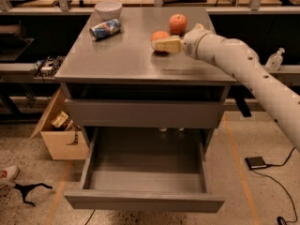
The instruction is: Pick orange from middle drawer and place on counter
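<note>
Orange (159, 34) rests on the surface (117, 60), in its right half and well back from the front edge, with a broad stretch of bare grey top open to its left and in front of it. That surface is a flat, faintly glossy grey slab whose thin edges overhang the cabinet. Below it the middle drawer (140, 201) is pulled fully out, a wide shallow grey box with a plain front panel and a bare floor. Above it is another plain drawer front (140, 112), shut. My arm (243, 69), smooth, white and tube-shaped, reaches in from the right and slants down across the surface's right edge. My tool (156, 45), tan and laid almost level, points left right at the near side of the orange and hides its lower part. I cannot tell whether it is gripping the fruit or merely beside it. A redder apple (178, 23) stands just behind and to the right. A crumpled can (105, 29) lies on its side near the back left, and a pale bowl (108, 8) sits at the rear edge behind it.
</note>
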Controlling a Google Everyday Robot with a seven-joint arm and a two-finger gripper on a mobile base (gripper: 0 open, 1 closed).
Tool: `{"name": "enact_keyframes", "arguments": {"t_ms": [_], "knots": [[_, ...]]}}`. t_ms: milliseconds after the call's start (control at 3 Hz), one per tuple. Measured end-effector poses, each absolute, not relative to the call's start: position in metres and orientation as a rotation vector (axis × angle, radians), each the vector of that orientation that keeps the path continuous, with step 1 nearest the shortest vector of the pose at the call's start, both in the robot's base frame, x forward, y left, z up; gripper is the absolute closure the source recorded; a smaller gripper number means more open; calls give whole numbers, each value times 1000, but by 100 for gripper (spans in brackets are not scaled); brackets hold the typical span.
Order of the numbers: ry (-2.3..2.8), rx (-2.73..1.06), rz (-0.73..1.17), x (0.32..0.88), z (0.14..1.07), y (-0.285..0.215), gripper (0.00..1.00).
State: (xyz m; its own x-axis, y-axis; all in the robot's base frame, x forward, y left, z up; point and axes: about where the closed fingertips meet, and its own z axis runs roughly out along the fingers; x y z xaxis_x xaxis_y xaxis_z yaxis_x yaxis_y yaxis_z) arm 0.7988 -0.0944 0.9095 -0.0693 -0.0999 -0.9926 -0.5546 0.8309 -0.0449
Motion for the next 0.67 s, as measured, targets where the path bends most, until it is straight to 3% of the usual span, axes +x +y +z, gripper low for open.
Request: {"name": "enact_keyframes", "arguments": {"t_ms": [667], "knots": [[1623,-301,217,785,919,-199,0]]}}
